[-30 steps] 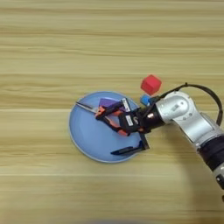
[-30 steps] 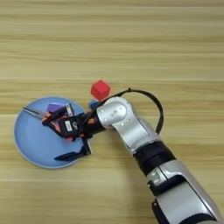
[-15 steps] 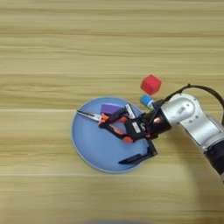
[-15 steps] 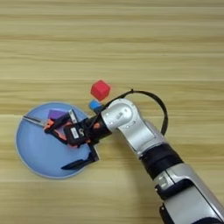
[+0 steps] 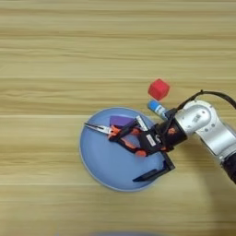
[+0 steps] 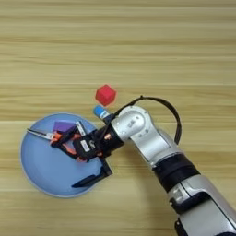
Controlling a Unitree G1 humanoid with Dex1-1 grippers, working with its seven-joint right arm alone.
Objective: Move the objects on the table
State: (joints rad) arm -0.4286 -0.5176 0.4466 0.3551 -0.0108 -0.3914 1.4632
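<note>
A round light-blue plate (image 5: 99, 161) lies on the table (image 5: 55, 64). On it rest the orange-and-black-handled pliers (image 5: 120, 134), nose pointing left, and a flat purple block (image 5: 121, 121) just behind them. My right gripper (image 5: 137, 148) reaches in from the right over the plate, open. One black finger (image 5: 152, 174) lies by the plate's near right rim, the other over the pliers' rear handle. A blue tube (image 5: 156, 108) lies just off the plate's right rim, partly hidden by the wrist. The red cube (image 5: 158, 89) stands behind it.
My silver forearm (image 6: 147, 138) and its black cable (image 6: 170, 113) run from the lower right up to the plate.
The plate, with the pliers and purple block on it, has slid a little toward the near edge and slightly right, and my gripper went with it. The red cube stayed put.
</note>
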